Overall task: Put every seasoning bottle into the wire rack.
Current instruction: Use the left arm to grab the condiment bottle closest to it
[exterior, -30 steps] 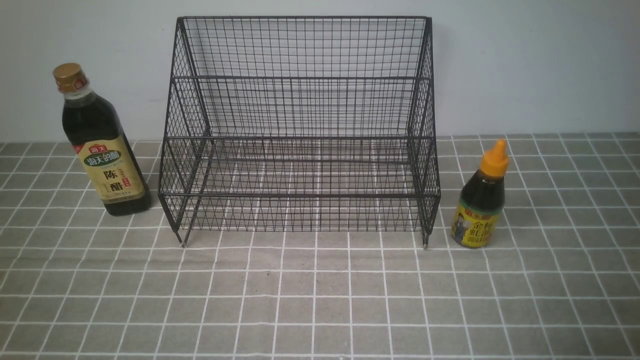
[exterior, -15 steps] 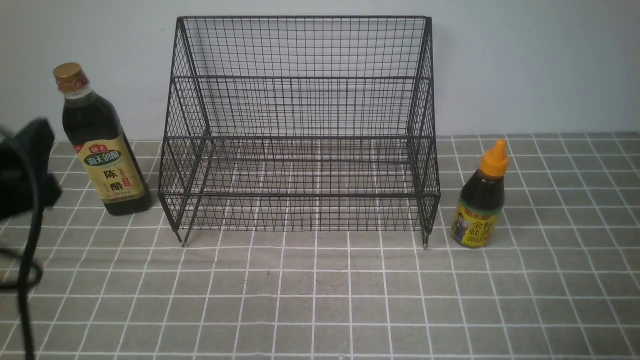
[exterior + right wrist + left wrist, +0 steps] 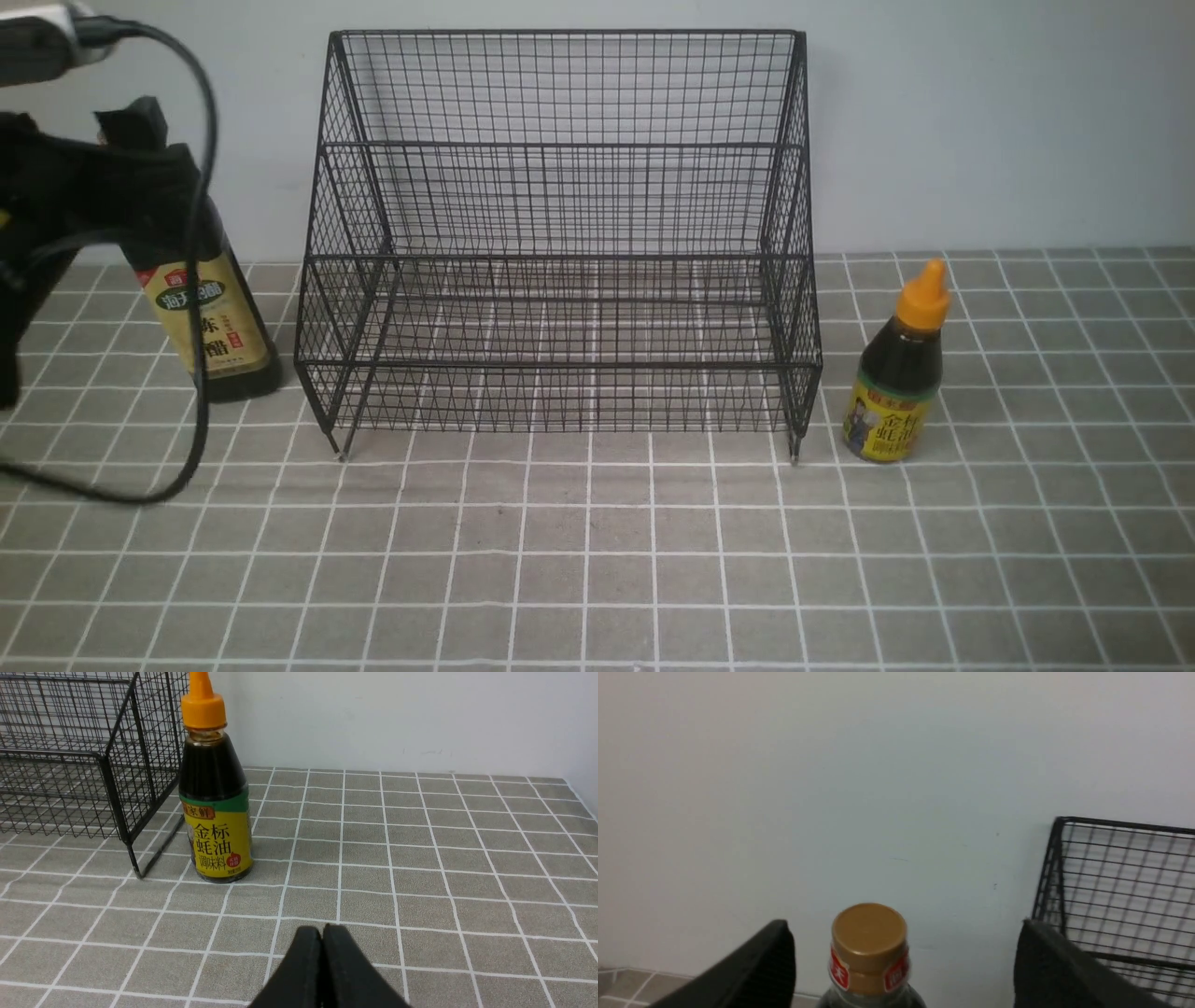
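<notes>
The tall bottle (image 3: pixel 207 322) with a tan-green label stands left of the black wire rack (image 3: pixel 560 149). My left arm (image 3: pixel 84 196) covers its upper part in the front view. In the left wrist view my left gripper (image 3: pixel 906 927) is open, and the bottle's gold cap (image 3: pixel 869 931) stands between the two fingers, touching neither. The short bottle (image 3: pixel 898 373) with an orange nozzle cap stands right of the rack; it also shows in the right wrist view (image 3: pixel 215 812). My right gripper (image 3: pixel 322 931) is shut and empty, low over the cloth, nearer than that bottle.
A grey checked cloth (image 3: pixel 597 560) covers the table. A pale wall (image 3: pixel 980 121) stands right behind the rack. The left arm's black cable (image 3: pixel 201 280) hangs in a loop in front of the tall bottle. The rack's corner (image 3: pixel 117 765) stands beside the short bottle.
My left arm has come in from the left and reached the tall bottle's neck, now covering its top. The bottles and the rack have not moved.
</notes>
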Controlling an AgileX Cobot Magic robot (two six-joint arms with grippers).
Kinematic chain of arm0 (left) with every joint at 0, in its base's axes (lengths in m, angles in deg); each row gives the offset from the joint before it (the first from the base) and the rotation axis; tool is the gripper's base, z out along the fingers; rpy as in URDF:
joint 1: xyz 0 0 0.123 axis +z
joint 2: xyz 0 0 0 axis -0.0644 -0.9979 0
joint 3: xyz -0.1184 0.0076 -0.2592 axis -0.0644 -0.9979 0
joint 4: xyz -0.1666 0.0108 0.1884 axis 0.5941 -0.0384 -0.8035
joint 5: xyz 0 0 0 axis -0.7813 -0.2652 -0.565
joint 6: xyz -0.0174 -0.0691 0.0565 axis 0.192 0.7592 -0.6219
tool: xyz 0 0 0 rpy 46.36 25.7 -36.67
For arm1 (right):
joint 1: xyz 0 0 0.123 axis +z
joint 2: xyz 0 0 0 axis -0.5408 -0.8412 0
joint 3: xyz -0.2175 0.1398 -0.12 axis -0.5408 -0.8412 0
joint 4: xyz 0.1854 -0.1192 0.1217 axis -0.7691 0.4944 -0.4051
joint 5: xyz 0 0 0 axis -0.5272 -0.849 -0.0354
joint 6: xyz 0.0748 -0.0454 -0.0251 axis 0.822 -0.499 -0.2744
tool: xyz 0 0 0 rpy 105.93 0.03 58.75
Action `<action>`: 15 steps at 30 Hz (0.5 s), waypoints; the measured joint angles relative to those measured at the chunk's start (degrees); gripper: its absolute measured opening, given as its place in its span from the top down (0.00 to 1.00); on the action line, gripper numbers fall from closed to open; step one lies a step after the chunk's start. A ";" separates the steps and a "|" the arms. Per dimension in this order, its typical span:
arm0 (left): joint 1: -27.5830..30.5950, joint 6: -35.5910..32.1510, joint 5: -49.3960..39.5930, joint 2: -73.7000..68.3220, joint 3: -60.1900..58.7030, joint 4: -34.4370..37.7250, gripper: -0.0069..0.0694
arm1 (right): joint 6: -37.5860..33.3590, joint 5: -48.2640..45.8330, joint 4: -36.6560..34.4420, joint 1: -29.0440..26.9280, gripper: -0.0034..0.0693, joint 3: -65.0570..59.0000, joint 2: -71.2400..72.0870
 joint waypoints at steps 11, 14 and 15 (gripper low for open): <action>2.18 -1.32 1.09 -14.84 9.95 5.60 0.16 | 0.03 0.00 0.00 0.00 0.97 0.00 0.00; 2.18 -0.19 1.00 -16.84 10.32 5.73 0.18 | 0.03 0.00 0.00 0.00 0.97 0.00 0.00; 2.18 0.11 0.88 -17.12 10.32 5.73 0.21 | 0.03 0.00 0.00 0.00 0.97 0.00 0.00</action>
